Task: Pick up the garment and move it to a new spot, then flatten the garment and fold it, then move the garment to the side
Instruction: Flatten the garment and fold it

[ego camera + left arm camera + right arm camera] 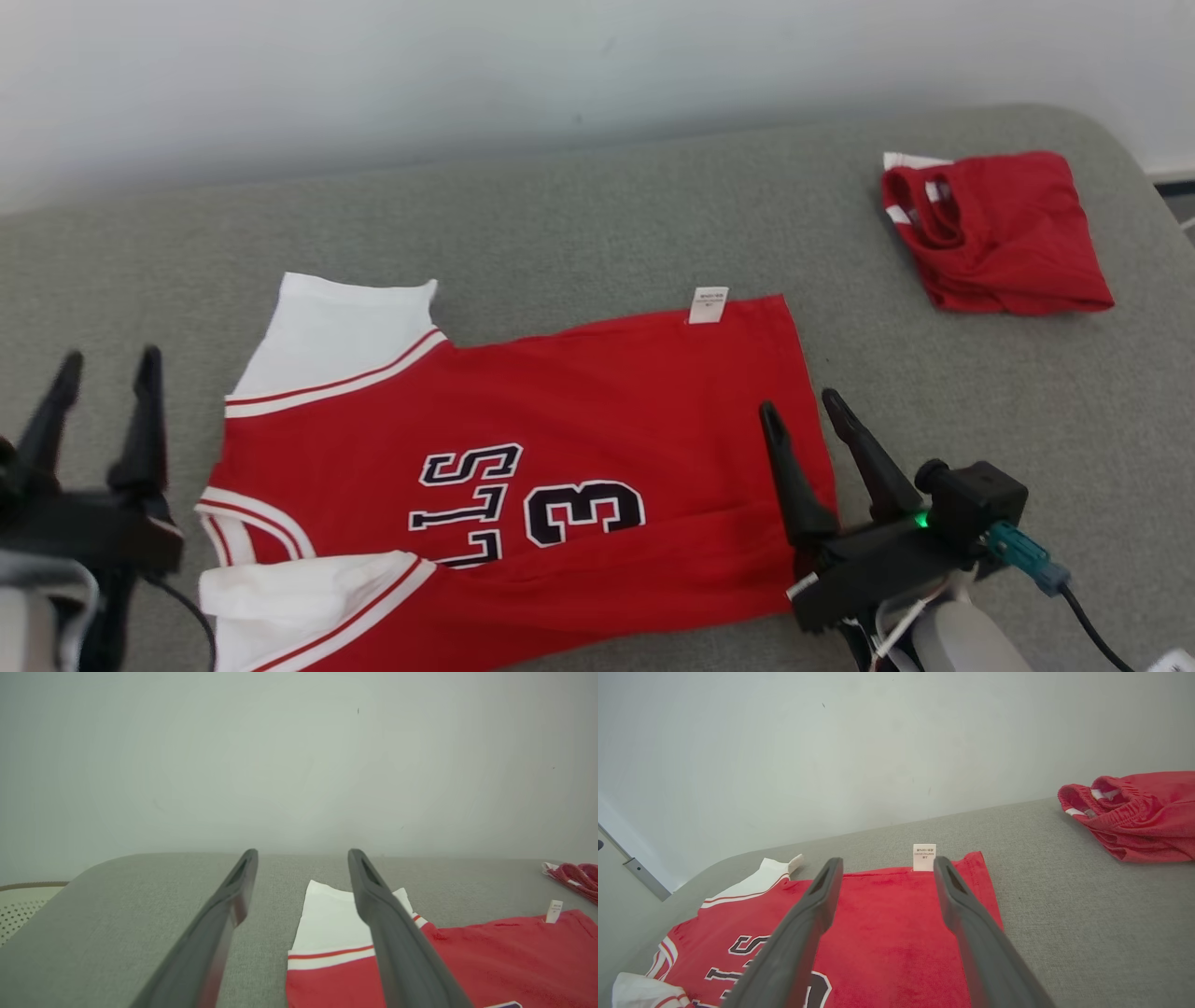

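**Fold in hand**

The grey bench (597, 215) is bearing the red garment (597, 411), spread flat with its near edge turned over. The left pincer (110, 355) and right pincer (798, 401) are hovering at its ends, jaws apart and empty; gripping an edge seems next.

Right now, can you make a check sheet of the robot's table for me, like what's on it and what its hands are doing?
Surface: grey fabric-covered top, flat, no spills seen.
Job's things: red jersey with white sleeves lies spread out, its near edge folded over; white tag at its far edge.
Clutter: second red garment, folded, at the far right.
Grippers: left gripper open, beside the jersey's sleeve end; right gripper open, at the hem end; neither holds anything.
Cables: black cable trails from the right wrist.
Surroundings: pale wall behind; pale perforated object off the left end.
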You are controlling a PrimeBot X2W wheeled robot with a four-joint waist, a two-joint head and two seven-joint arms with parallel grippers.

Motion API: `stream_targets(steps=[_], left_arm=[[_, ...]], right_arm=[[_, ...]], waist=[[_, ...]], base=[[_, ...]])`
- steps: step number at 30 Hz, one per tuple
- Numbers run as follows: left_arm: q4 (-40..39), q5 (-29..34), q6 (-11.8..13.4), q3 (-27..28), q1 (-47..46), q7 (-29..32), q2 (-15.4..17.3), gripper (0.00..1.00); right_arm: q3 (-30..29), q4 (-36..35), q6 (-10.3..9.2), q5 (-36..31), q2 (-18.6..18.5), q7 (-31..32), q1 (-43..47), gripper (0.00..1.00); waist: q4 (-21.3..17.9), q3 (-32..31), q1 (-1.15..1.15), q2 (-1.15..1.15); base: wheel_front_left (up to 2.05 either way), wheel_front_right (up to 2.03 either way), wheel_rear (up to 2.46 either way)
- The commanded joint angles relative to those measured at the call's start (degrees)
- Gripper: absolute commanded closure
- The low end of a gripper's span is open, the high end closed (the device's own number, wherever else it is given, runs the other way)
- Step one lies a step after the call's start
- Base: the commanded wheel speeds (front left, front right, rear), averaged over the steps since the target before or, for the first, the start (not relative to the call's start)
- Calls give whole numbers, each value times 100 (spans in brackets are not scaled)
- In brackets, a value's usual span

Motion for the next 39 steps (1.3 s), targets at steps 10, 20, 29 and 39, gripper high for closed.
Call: stream_targets(steps=[10, 20, 29, 39], left_arm=[[788, -993, -8, -740, -1311, 669, 1101, 0], [1702, -1586, -10, -1489, -2027, 799, 1646, 0], [2482, -1788, -10, -1899, -2532, 908, 1936, 0], [2883, -2027, -11, -2448, -2800, 822, 1980, 100]], right_arm=[[267, 255, 2, -89, 277, -223, -819, 0], [416, 437, 2, -33, 448, -312, -1167, 0], [388, 294, 2, -101, 524, -311, -1184, 0], [360, 303, 2, -179, 538, -312, -1192, 0]], waist=[[-901, 1066, -1, 0], [-1272, 1386, -1, 0], [-1517, 1576, -1, 0], [-1500, 1547, -1, 0]], base=[[0, 0, 0], [0, 0, 0], [0, 0, 0], [0, 0, 0]])
